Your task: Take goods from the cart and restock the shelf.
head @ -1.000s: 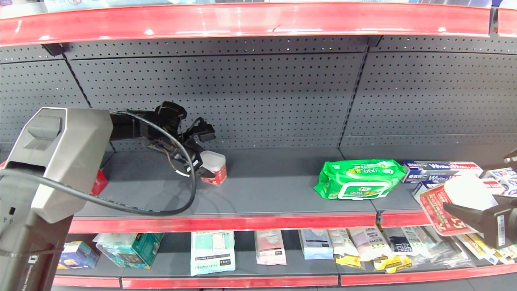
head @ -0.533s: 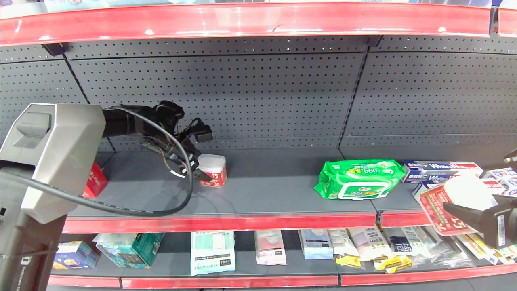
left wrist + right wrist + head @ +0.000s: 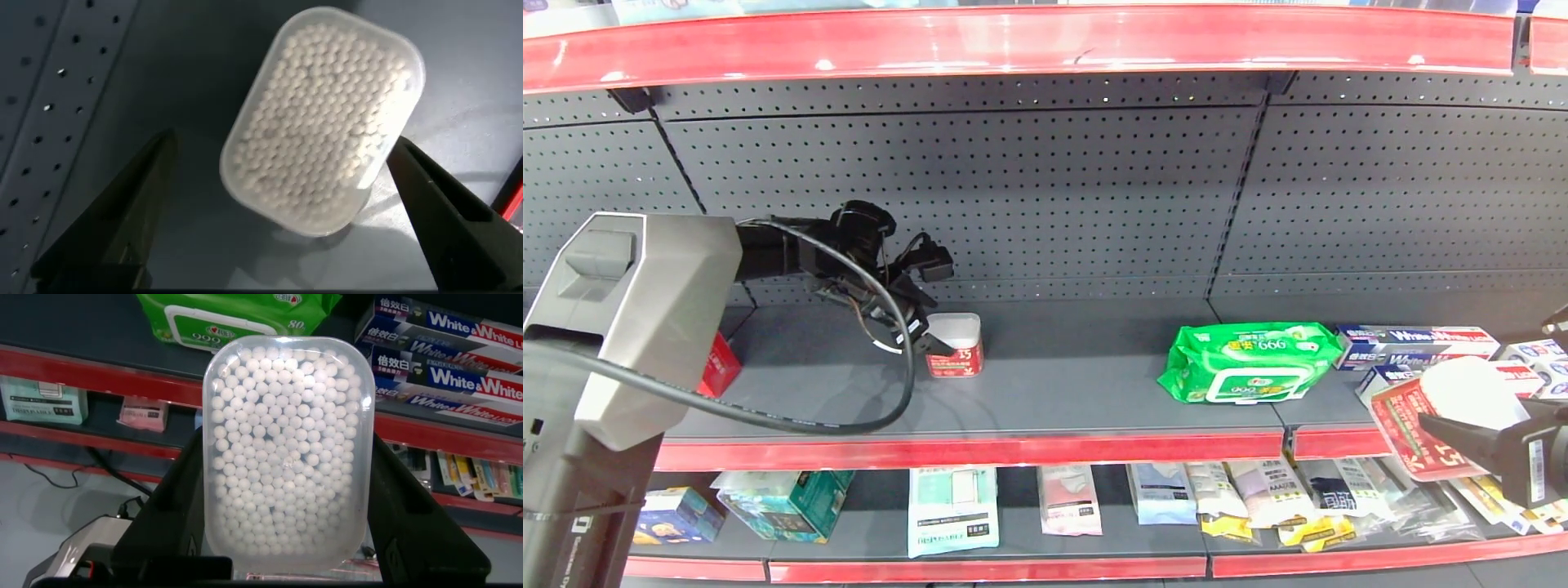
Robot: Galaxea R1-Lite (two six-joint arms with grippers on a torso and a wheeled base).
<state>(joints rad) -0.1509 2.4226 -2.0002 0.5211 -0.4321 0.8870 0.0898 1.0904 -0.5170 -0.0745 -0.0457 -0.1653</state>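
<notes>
Clear plastic with a red label, the tub of cotton swabs (image 3: 956,346) stands upright on the grey shelf (image 3: 1054,392), towards its back, lid up and packed with white tips as the left wrist view shows (image 3: 323,122). The left gripper (image 3: 283,143) straddles it with its two black fingers (image 3: 139,204) spread wide, a gap of bare shelf between the tub and the left finger in the wrist view, the right finger's tip right at the tub's edge, so nothing is gripped. The left arm comes in from 9 o'clock, stretched nearly level over the shelf with the wrist dipped down towards the tub and a black cable (image 3: 792,416) looping beneath it.

At 9 o'clock from the tub, at the shelf's end, a red box (image 3: 719,367) shows past the arm. At 3 o'clock, well apart, lies a green pack of wet wipes (image 3: 1248,361), and just beyond it at 3 o'clock are stacked toothpaste boxes (image 3: 1417,343).

At 4 o'clock from the wipes, in front of the shelf edge, a second tub of swabs (image 3: 1437,412) is tilted on its side, clamped between the closed-in fingers of the right gripper (image 3: 288,457), which press against its two long sides. Behind it all rises the perforated back panel (image 3: 1045,188); on the lower shelf (image 3: 1013,563) sit flat packets (image 3: 1068,498).
</notes>
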